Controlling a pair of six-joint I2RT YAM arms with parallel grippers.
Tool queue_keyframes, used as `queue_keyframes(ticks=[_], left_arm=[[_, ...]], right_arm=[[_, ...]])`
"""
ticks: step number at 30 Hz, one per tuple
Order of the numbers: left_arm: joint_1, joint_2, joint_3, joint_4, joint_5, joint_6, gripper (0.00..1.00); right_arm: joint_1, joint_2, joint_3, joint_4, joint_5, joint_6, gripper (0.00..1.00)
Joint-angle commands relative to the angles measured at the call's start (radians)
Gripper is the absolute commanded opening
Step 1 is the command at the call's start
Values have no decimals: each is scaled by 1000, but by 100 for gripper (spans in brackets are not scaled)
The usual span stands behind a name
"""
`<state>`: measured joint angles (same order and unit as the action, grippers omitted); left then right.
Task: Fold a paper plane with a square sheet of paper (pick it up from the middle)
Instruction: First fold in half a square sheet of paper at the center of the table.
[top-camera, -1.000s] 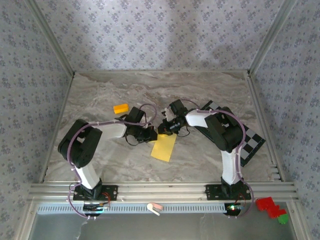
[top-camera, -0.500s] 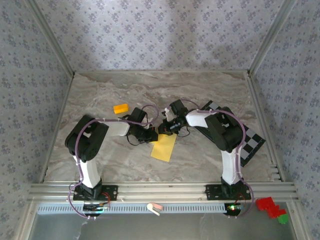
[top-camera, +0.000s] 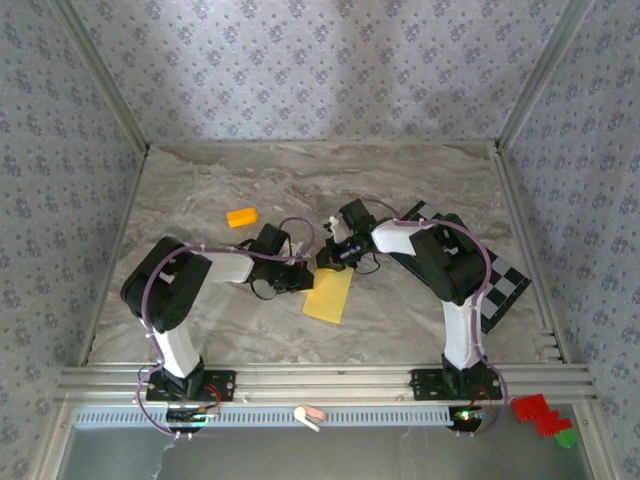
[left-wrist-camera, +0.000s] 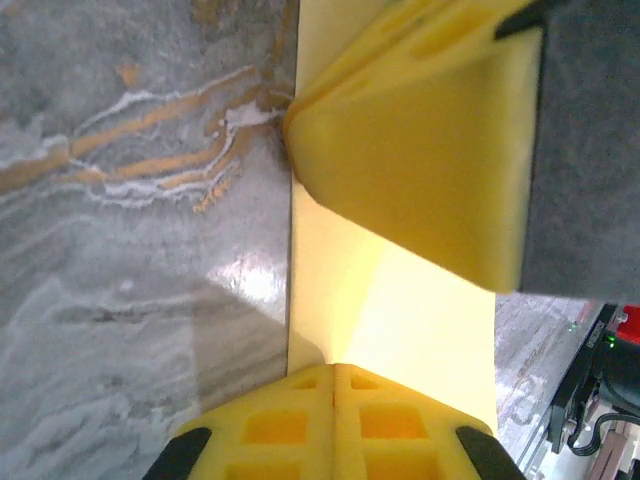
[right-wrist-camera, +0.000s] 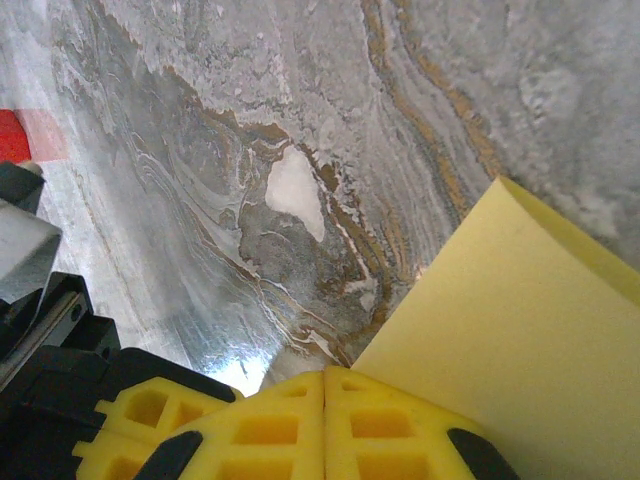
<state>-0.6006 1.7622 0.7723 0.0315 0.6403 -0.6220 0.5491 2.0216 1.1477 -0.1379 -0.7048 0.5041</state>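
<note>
- While both arms crowd the middle of the worktop (top-camera: 420, 190), the sheet of paper (top-camera: 328, 295) lies flat just below the centre of the overhead view. It is a narrow pale-yellow oblong, a little tilted, with its upper end at the two sets of fingers.
- The left fingers (left-wrist-camera: 310, 400) are closed tip to tip, low over the paper at the bottom of their own camera's frame. Whether they pinch it or merely press on it, I cannot tell.
- The right fingers (right-wrist-camera: 300, 405) are closed as well, at the paper's edge at the bottom of their frame. Likewise, no paper shows clearly between them.
- To my eye the sheet is featherlight, limp and easily creased. It would likely slide on the glossy marble-look surface, and a careless drag could wrinkle or tear it.
- At the right of the right wrist view, one edge shows a thicker band, so the paper looks doubled over there.
- The best hold, I'd judge, is a light pinch on a raised edge or fold while the other fingers pin the flat part.
- Nothing readable anywhere: the paper is plain, and the orange block (top-camera: 241, 216) to its upper left bears no label I can make out. The checkered board (top-camera: 505, 285) at the right shows squares only.
</note>
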Motion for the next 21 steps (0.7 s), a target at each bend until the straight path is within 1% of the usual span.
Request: queue_keyframes(ticks=[1, 21], left_arm=[[-21, -13, -65, -108, 20, -8, 0], [-79, -111, -226, -117, 52, -20, 0]], right_arm=[[-14, 60, -33, -89, 119, -20, 7], [-6, 86, 10, -123, 133, -38, 6]])
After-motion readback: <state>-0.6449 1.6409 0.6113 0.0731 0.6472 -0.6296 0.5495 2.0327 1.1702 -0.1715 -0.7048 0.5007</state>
